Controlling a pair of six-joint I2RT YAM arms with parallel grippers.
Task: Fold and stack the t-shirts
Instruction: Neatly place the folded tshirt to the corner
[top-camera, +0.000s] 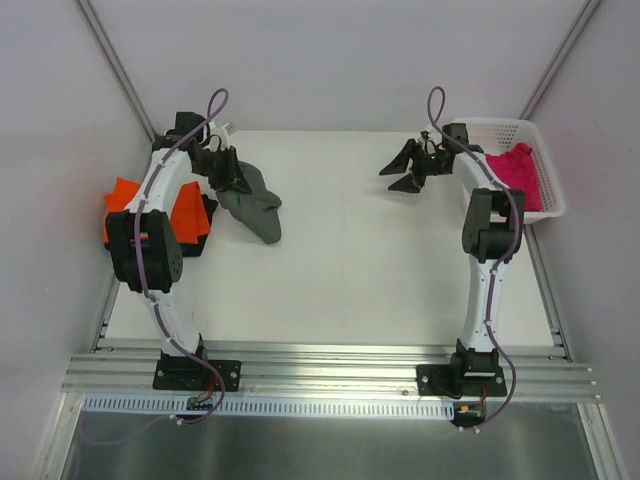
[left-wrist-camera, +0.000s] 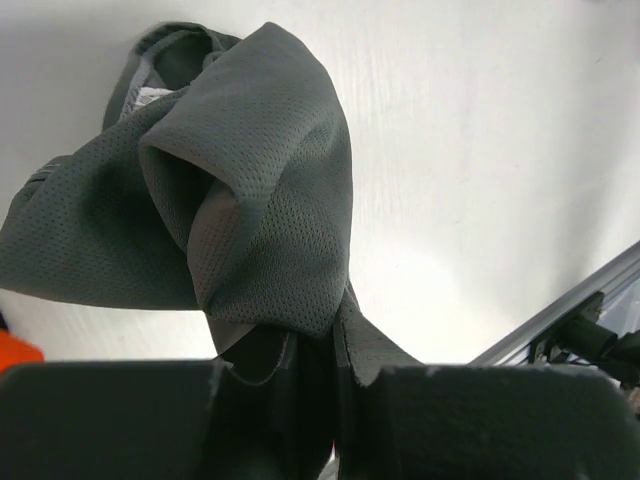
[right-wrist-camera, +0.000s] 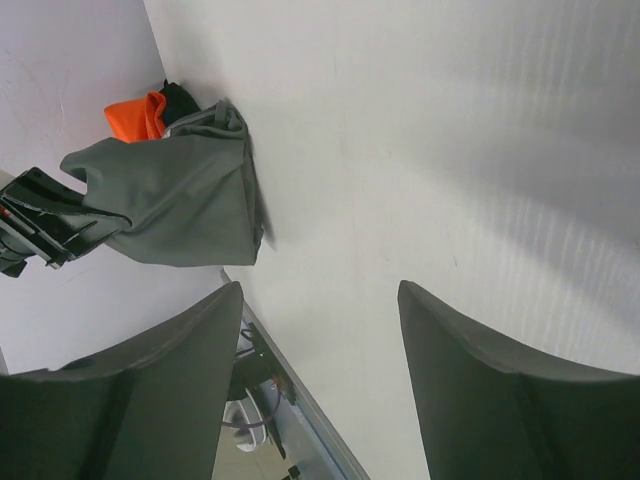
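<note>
The left hand (top-camera: 224, 168) is clamped on the dark grey t-shirt (top-camera: 255, 205). In the left wrist view its two fingers (left-wrist-camera: 110, 420) stand close together with a bunched fold of the grey mesh cloth pinched in the narrow gap between them. From that pinch the dark grey t-shirt (left-wrist-camera: 250, 180) spreads away in a twisted, crumpled mass, with its neck opening showing at the far end. From above, the shirt trails from the left hand toward the middle of the desk (top-camera: 350, 280) at the far left; how much of it rests on the surface I cannot tell

The right hand (top-camera: 412, 172) has its fingers spread wide apart and holds nothing. In the right wrist view its fingers (right-wrist-camera: 480, 400) frame mostly bare white desk, and nothing touches them. It hangs over the far right part of the desk, just beside the white mesh basket (top-camera: 500, 127), well apart from the grey shirt, which shows across the desk in that view as a hanging grey shape (right-wrist-camera: 175, 195) gripped by the other hand

The bright orange t-shirt (top-camera: 125, 200) lies at the left edge of the desk, partly under the left arm, with something dark beneath it that I cannot make out. The magenta pink t-shirt (top-camera: 520, 170) lies crumpled inside the basket, behind the right arm
</note>
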